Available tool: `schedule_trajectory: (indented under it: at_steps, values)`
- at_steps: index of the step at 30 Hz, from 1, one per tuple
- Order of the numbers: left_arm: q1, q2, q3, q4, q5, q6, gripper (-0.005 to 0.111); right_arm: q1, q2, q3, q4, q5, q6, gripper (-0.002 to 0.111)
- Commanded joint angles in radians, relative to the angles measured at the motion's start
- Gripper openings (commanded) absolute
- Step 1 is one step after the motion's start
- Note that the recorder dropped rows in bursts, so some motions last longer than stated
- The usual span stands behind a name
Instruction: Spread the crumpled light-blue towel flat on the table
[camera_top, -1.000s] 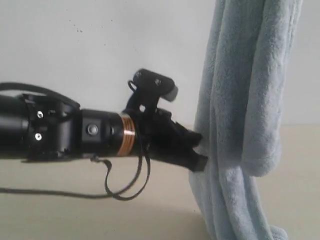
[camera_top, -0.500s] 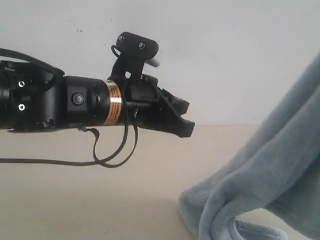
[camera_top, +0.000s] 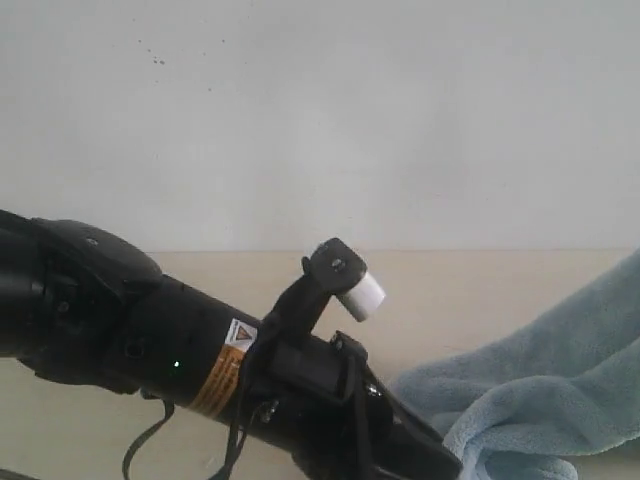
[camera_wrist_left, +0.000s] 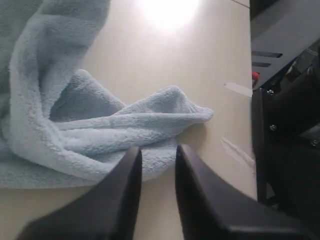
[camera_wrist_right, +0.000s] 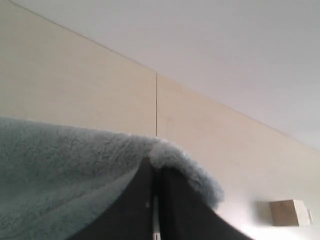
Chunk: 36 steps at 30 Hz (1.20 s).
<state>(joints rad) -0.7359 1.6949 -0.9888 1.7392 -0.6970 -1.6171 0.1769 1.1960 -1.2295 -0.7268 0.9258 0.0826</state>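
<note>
The pale grey-blue towel (camera_top: 540, 400) lies bunched at the lower right of the exterior view, on the beige table (camera_top: 480, 300). My left arm slants down across that view, and its gripper (camera_top: 440, 462) ends just short of the towel's near folds. In the left wrist view the left gripper (camera_wrist_left: 157, 155) is open, its two dark fingers above and short of a low fold of the towel (camera_wrist_left: 100, 135) with nothing pinched. My right gripper (camera_wrist_right: 156, 167) is shut on an edge of the towel (camera_wrist_right: 75, 165), which drapes over the fingertips. The right arm is out of the exterior view.
A white wall (camera_top: 320, 120) rises behind the table. Dark robot framework (camera_wrist_left: 285, 125) stands past the table edge in the left wrist view. A small tan block (camera_wrist_right: 289, 212) sits on the table in the right wrist view. A seam line (camera_wrist_right: 156, 105) crosses the tabletop.
The towel hung tall a second ago and has since dropped low toward the table at the right. My left arm let go of it, rose, then swung down toward the towel's edge.
</note>
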Motion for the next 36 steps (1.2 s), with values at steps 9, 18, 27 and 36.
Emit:
schedule_trajectory:
  at_steps: [9, 18, 27, 36]
  values:
    - [-0.186, 0.115, 0.005, 0.005, 0.126, -0.014, 0.044, -0.148, 0.019, 0.259, -0.004, -0.149, 0.148, 0.000]
    - [-0.192, 0.246, -0.004, -0.116, 0.272, 0.121, 0.044, -0.148, 0.019, 0.259, 0.030, -0.197, 0.148, 0.000]
    - [-0.192, 0.306, -0.094, -0.259, 0.237, 0.186, 0.044, -0.147, 0.019, 0.259, 0.051, -0.215, 0.148, 0.000]
    - [-0.192, 0.358, -0.110, -0.329, 0.278, 0.203, 0.044, -0.147, 0.019, 0.259, 0.098, -0.238, 0.139, 0.000]
